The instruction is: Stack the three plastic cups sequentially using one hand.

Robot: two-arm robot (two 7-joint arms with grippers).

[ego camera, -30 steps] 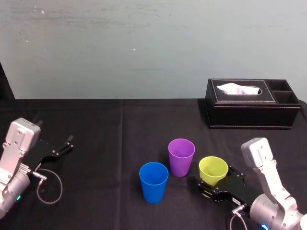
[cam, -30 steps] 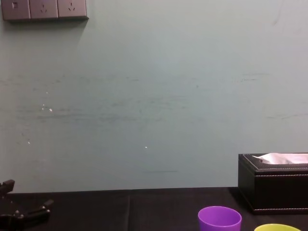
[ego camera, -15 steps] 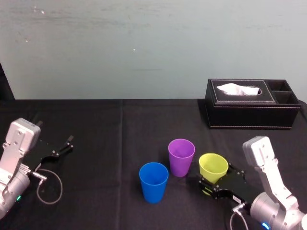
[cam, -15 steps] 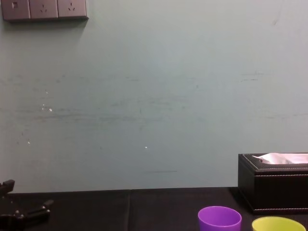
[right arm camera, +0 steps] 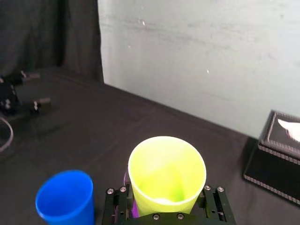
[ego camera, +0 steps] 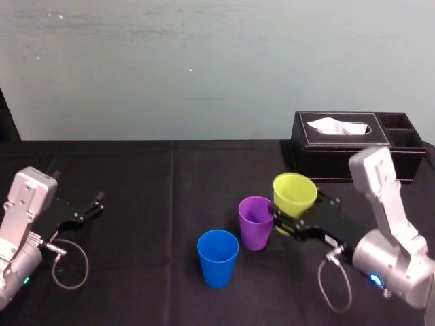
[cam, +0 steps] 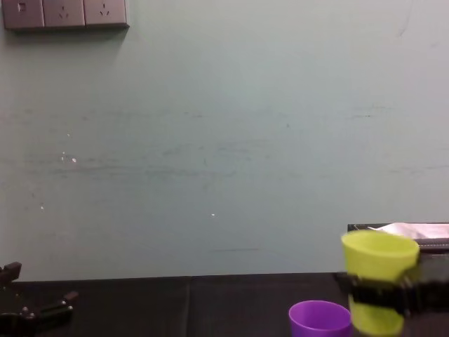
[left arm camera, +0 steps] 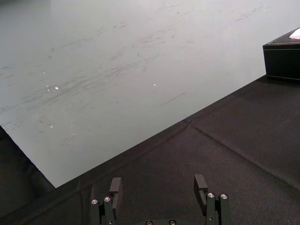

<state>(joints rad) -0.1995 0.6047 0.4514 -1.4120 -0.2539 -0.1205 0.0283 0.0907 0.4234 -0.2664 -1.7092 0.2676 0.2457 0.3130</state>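
Standing nearest on the black tablecloth [ego camera: 156, 204] was the bright blue cup [ego camera: 217, 257], upright, mouth open, touched by nothing. Just beyond it and a little to the right stood the purple cup [ego camera: 256, 221], also upright and close beside the blue one, though I could not tell whether they touched.

The right gripper [ego camera: 291, 221] reached in from the near right. Its fingers were closed on the lower wall of the yellow-green cup [ego camera: 294, 192], one on each side as the right wrist view showed. The cup hung roughly upright just right of the purple cup, and from the chest view its rim stood well above the purple rim. Its base seemed to sit near or below that rim's level rather than over the opening.

I judged this to be the carry toward the first nesting, with no cup stacked yet.

The main risk was the yellow-green base striking the purple rim from the side if the arm moved left without more height. That light tumbler would then tip toward the blue one. Because the fingers gripped low, they could also meet the purple rim before the cup seated. The smooth tapered wall might slip upward out of a firm pinch.

At the far left the left gripper [ego camera: 88, 209] was parked above the cloth, its fingers spread apart and holding nothing. At the far right stood the black tissue box [ego camera: 357, 156], against the pale wall [ego camera: 204, 68].
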